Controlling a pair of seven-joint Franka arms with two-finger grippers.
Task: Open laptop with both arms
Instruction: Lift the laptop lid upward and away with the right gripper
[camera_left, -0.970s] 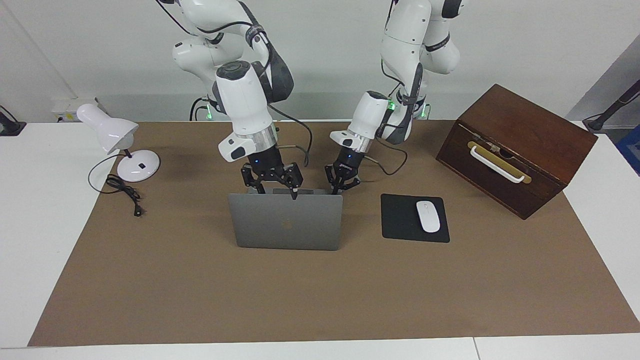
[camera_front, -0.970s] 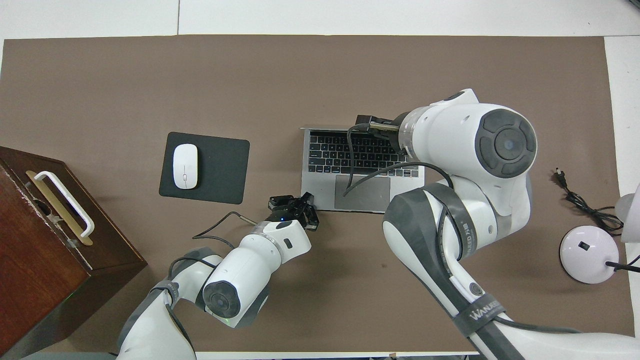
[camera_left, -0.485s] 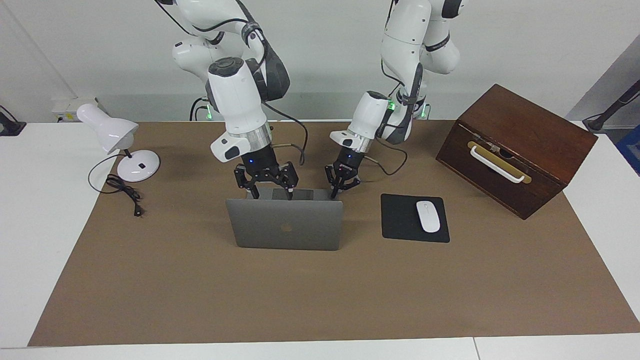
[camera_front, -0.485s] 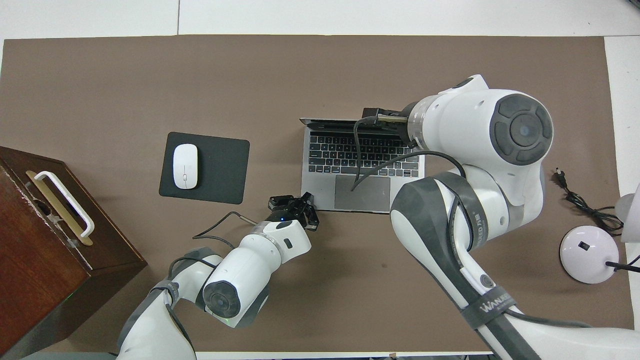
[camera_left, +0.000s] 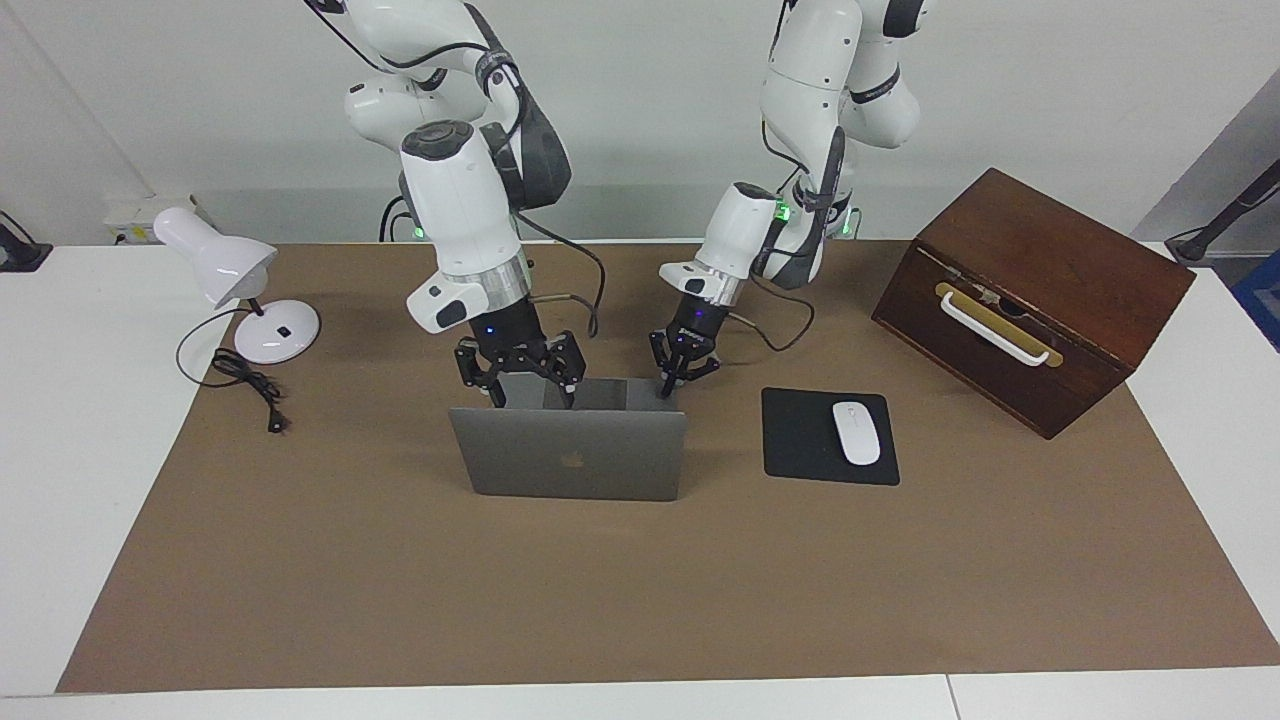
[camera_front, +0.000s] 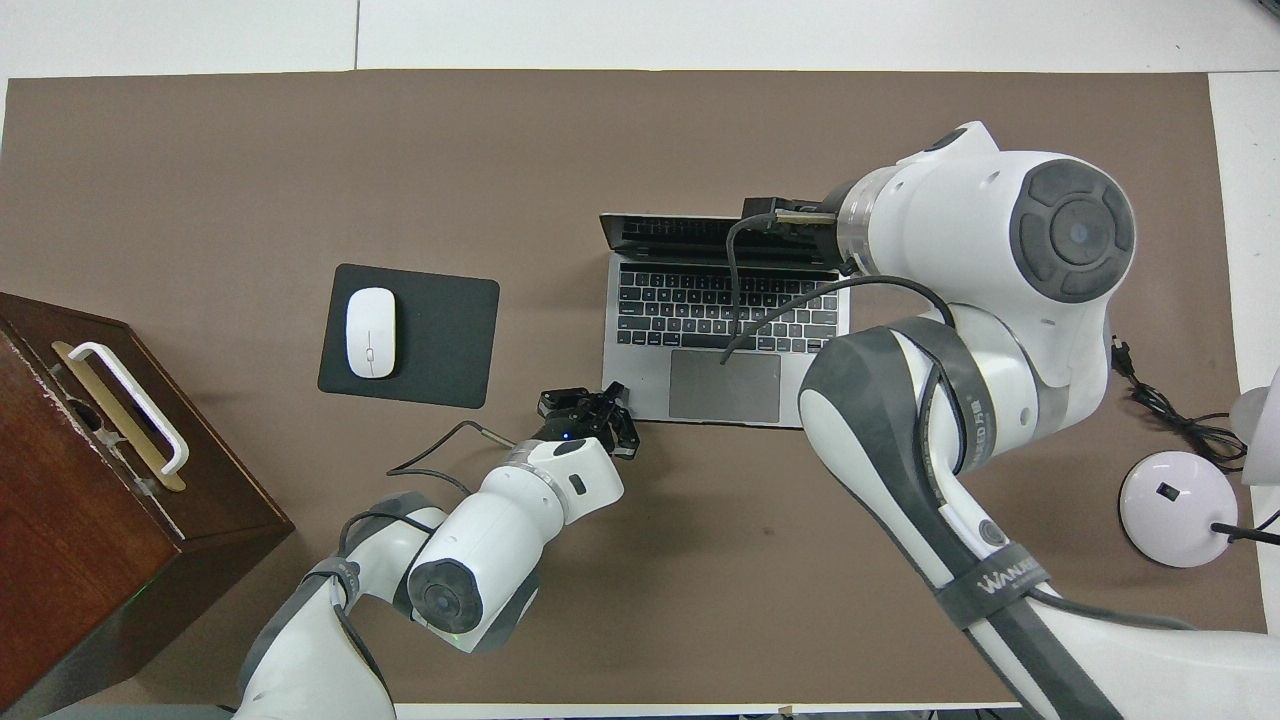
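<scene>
The silver-grey laptop (camera_left: 570, 455) stands open on the brown mat, its lid tilted back past upright and its logo side facing the camera. The overhead view shows its keyboard (camera_front: 700, 310) and trackpad. My right gripper (camera_left: 533, 395) is open, its fingers spread against the screen side of the lid's top edge; it also shows in the overhead view (camera_front: 775, 222). My left gripper (camera_left: 668, 385) is shut, with its tip down on the base's corner nearest the robots, toward the left arm's end; it shows in the overhead view too (camera_front: 603, 400).
A black mouse pad (camera_left: 800, 440) with a white mouse (camera_left: 856, 432) lies beside the laptop toward the left arm's end. A brown wooden box (camera_left: 1040, 290) with a white handle stands past it. A white desk lamp (camera_left: 240, 290) and its cord (camera_left: 250, 385) sit at the right arm's end.
The lid has swung wider open, its top edge moving away from the robots. My right gripper went with it. My left gripper has stayed on the base's corner.
</scene>
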